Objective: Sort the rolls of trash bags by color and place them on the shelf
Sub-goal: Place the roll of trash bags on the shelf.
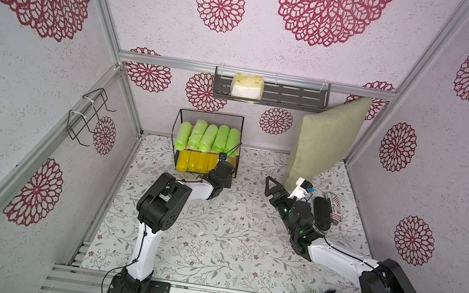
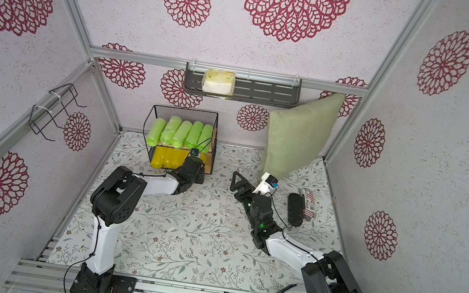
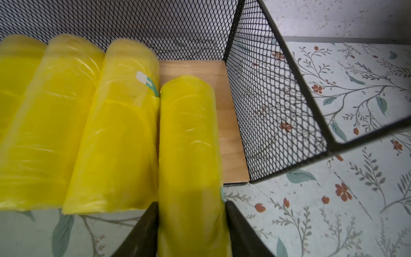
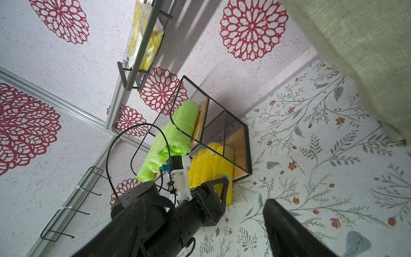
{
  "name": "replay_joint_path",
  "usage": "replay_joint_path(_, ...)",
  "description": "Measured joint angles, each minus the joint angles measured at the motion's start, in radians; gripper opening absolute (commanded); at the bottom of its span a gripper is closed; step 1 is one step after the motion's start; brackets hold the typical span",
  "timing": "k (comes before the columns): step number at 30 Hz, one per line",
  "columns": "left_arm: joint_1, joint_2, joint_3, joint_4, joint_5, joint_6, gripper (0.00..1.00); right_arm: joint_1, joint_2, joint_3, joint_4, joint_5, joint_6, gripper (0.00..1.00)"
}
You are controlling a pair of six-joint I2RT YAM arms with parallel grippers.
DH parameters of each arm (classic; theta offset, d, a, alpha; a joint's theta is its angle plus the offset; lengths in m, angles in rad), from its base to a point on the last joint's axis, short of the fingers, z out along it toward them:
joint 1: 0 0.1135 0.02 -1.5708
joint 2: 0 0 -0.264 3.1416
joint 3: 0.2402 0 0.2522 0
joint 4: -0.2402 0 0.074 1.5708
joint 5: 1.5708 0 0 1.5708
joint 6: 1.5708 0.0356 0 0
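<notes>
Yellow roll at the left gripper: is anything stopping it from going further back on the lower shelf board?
Nothing visible. Behind the yellow roll the lower board lies bare up to the mesh back; a neighbouring roll lies alongside.

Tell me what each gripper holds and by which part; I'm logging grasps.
Left gripper: its fingers flank the front end of a yellow roll lying on the shelf's lower board; whether they clamp it cannot be told. Right gripper: nothing.

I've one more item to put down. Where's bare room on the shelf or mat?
The floral mat is bare between the left arm and the right arm. In the black wire-mesh shelf, the lower wooden board is free only between the last bright yellow plastic roll and the mesh side. Lime-green plastic rolls crowd the upper board.
</notes>
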Motion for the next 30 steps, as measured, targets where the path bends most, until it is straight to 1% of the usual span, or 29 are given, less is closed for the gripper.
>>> replay_joint_path(7, 0.0, 0.012, 0.006, -0.003, -0.002, -0.008, 0.61, 0.0, 0.0, 0.0, -0.005, 0.0, 0.0, 0.88)
replay_joint_path(14, 0.0, 0.002, -0.009, 0.002, -0.003, -0.016, 0.66, 0.0, 0.0, 0.0, -0.007, 0.0, 0.0, 0.88)
replay_joint_path(18, -0.002, -0.055, -0.064, 0.003, 0.004, -0.032, 0.69, 0.0, 0.0, 0.0, -0.007, 0.0, 0.0, 0.88)
replay_joint_path(23, -0.004, -0.172, -0.153, 0.006, 0.04, -0.063, 0.71, 0.0, 0.0, 0.0, -0.007, -0.001, 0.002, 0.88)
replay_joint_path(26, -0.007, -0.253, -0.212, 0.013, 0.076, -0.079, 0.67, 0.0, 0.0, -0.006, -0.006, -0.001, 0.003, 0.88)
replay_joint_path(30, -0.008, -0.328, -0.298, 0.023, 0.136, -0.103, 0.46, 0.0, 0.0, -0.023, -0.006, 0.0, 0.008, 0.87)
